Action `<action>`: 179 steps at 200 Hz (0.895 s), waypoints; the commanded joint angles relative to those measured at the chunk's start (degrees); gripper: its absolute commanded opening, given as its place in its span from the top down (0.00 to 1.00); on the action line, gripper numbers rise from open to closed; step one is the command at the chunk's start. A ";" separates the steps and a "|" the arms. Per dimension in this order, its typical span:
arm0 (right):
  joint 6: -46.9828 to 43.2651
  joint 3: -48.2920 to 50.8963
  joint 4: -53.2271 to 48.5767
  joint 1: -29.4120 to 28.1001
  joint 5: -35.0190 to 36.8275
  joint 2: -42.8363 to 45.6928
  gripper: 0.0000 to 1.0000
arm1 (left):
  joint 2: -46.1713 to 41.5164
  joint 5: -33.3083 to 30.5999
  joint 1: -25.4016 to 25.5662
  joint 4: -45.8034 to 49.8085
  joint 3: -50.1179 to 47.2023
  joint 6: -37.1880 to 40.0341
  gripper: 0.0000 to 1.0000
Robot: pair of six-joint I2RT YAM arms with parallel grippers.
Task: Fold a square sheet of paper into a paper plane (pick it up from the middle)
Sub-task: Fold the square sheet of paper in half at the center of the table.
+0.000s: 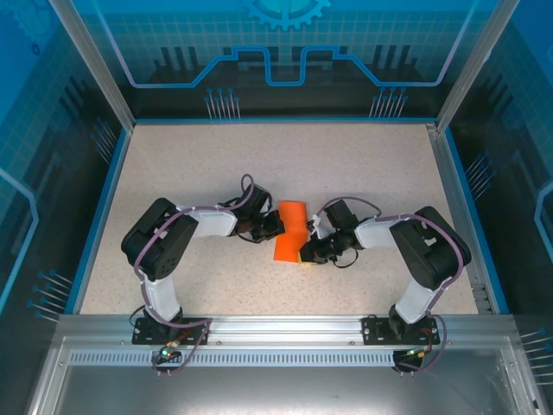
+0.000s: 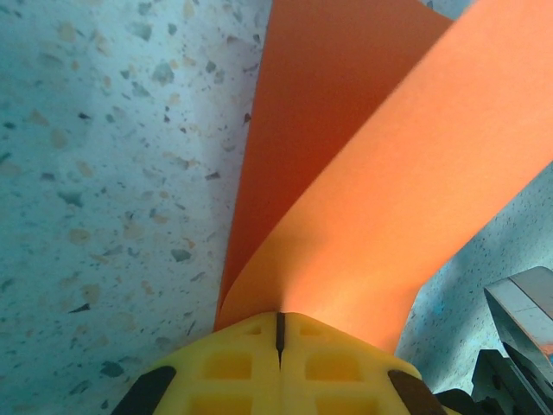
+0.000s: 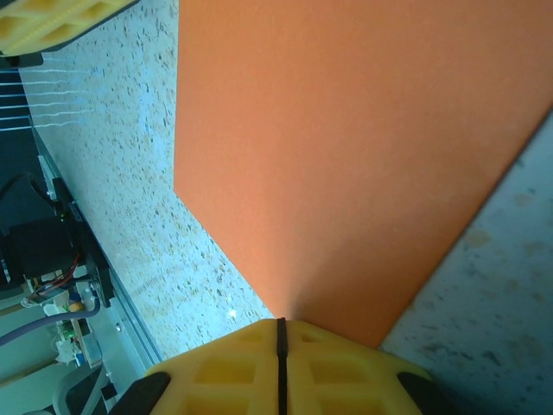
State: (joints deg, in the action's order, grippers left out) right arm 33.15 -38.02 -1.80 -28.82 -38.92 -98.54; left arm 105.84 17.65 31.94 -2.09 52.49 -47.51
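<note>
Left claw (image 2: 279, 333) is clamped on the nine o'clock edge of the thin bright orange square sheet of paper (image 1: 291, 226). Right claw (image 3: 281, 335) pinches its five o'clock corner. The sheet sits mid-counter (image 1: 363, 164), partly doubled over. This is likely an early fold; next, align the edges and press the crease.

Landmark: square sheet of paper (image 1: 291, 229), mid-table.
- Left of it: left gripper (image 1: 276, 226) and left arm (image 1: 173, 240) block the way.
- Right of it: right gripper (image 1: 305, 254) and right arm (image 1: 419, 244) block the way.
- Beyond it: table (image 1: 346, 164) free up to the back wall (image 1: 276, 99).
- Nearer than it: free strip between the arm bases, ending at the metal rail (image 1: 285, 327).
</note>
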 commanded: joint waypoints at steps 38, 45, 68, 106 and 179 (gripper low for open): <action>-0.41 -3.76 -7.23 0.38 4.31 4.22 0.92 | 1.54 -2.00 0.61 6.13 -1.28 1.66 1.00; -0.36 -5.06 -7.00 1.14 3.69 4.72 0.91 | 1.56 -2.00 0.61 6.26 -1.15 1.72 1.00; -0.44 -8.89 -5.48 3.37 3.07 3.63 0.91 | 2.00 -2.00 0.58 6.94 -0.33 1.87 1.00; -0.89 -14.10 -2.60 5.59 1.70 -2.89 0.91 | 3.02 -1.83 0.66 7.29 0.51 1.83 1.00; -1.80 -12.74 -1.55 6.76 5.36 -10.81 0.90 | 3.41 -2.00 0.65 7.28 -0.19 1.87 1.00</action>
State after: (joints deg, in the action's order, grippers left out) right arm 32.32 -52.21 -3.36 -22.52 -35.18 -108.03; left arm 106.10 17.65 31.94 -0.51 53.43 -47.37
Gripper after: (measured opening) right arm 0.100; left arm 0.047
